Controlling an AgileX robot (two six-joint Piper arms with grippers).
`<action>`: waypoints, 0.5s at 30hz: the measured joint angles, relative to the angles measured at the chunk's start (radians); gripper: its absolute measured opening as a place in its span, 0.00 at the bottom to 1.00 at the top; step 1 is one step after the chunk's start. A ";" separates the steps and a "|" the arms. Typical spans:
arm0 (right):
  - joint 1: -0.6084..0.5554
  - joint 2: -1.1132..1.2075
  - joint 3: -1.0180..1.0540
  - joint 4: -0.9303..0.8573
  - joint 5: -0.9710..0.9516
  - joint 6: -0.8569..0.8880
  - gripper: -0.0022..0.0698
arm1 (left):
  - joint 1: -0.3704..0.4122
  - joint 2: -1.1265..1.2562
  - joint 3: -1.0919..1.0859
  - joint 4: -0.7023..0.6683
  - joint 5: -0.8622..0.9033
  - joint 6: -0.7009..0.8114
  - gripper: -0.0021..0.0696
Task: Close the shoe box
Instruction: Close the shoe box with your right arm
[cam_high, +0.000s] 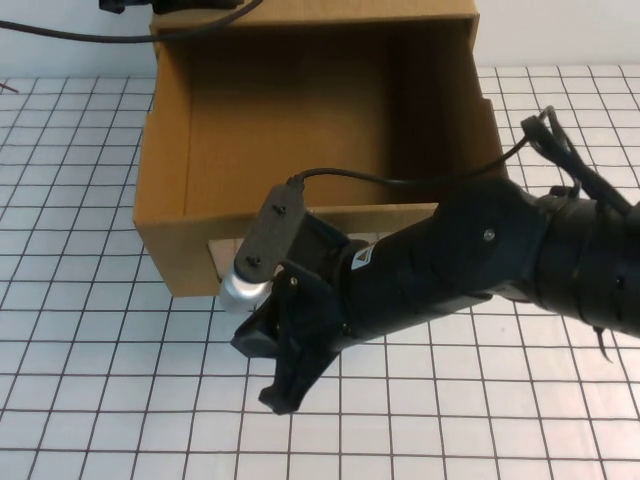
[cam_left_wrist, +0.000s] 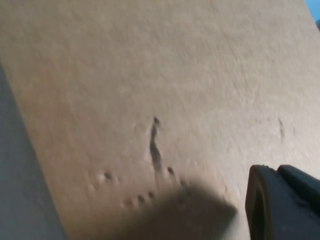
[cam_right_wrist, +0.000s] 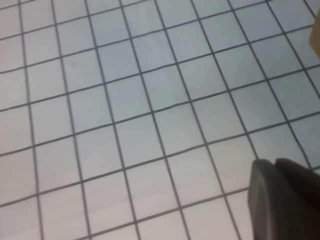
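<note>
The right gripper (cam_high: 285, 375) is hanging over the white grid-lined table (cam_high: 90, 400), near the middle of the near edge and just in front of the shoe box (cam_high: 165, 230). Its black fingers are pointing down and toward the near-left corner, but whether they are spread or pressed together cannot be told from the high view. It is not holding anything. In the right wrist view two dark fingertips are showing, side by side and touching, above bare grid squares. A black cable (cam_high: 400, 180) is running from the wrist camera back over the box's front wall.

The left gripper (cam_left_wrist: 280, 205) is showing only as a dark edge in the left wrist view, close against a plain brown cardboard surface with a few small dents; its opening cannot be told, and it is out of sight in the high view.

The shoe box is sitting at the far middle of the table, its brown cardboard drawer pulled out toward the near edge. The drawer's inside is lying open to the camera and looks empty. The arm is covering most of the front wall.
</note>
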 joint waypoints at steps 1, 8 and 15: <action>0.000 0.007 0.000 0.000 -0.008 0.000 0.01 | 0.000 0.000 0.000 0.002 -0.010 -0.003 0.02; 0.000 0.020 0.000 0.003 -0.075 0.000 0.01 | 0.000 0.000 0.000 0.023 -0.049 -0.008 0.02; 0.000 0.027 -0.036 0.005 -0.116 0.000 0.01 | 0.000 0.033 -0.009 0.007 -0.049 -0.011 0.02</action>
